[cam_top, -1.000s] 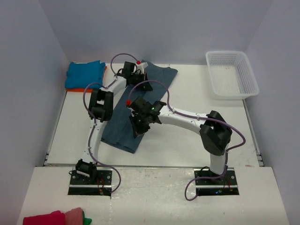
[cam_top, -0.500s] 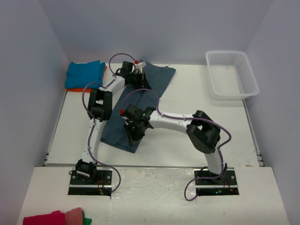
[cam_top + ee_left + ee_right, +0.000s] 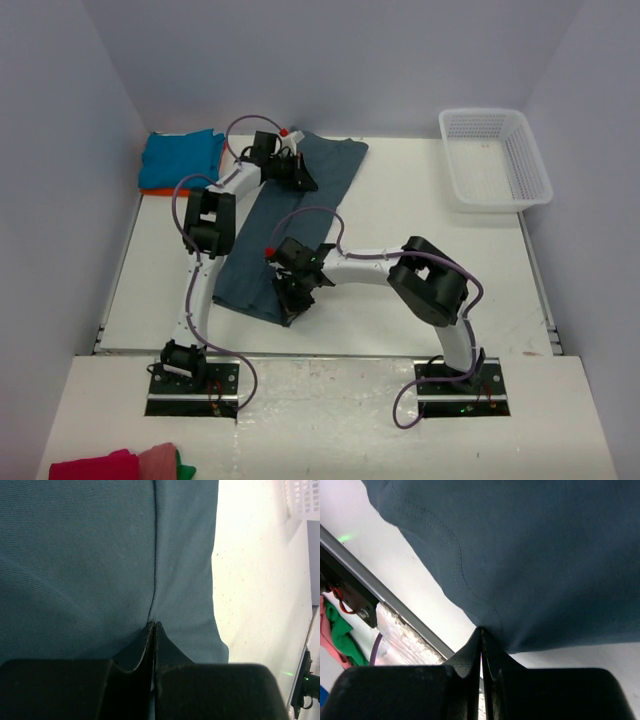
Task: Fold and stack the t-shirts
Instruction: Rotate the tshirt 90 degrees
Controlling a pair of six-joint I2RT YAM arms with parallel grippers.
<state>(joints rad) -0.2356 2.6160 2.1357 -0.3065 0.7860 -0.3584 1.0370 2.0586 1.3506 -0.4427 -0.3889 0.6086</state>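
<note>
Slate-blue t-shirt (image 3: 250,262) is lying as a long narrow band on the table (image 3: 389,313), running from far centre toward near left.

Left gripper (image 3: 153,626) is pressing on the cloth, in from the far end. Its jaws are pressed together and a crease of cloth is running into the tips. Right gripper (image 3: 481,631) is smoothing the near stitched edge, jaws likewise closed and empty.

Turquoise t-shirt (image 3: 180,155) is sitting folded on the orange t-shirt (image 3: 158,190) in the far left corner. Basket (image 3: 480,112) is standing far right, well apart.

Judgement: a fold or straightening of the band seems to be under way.

To do it well:
- Smooth toward both ends with even pressure.
- Keep the tips low so the cloth is not bunching in the middle.
- Align edge on edge.
- Lift off only once it is lying flat.
</note>
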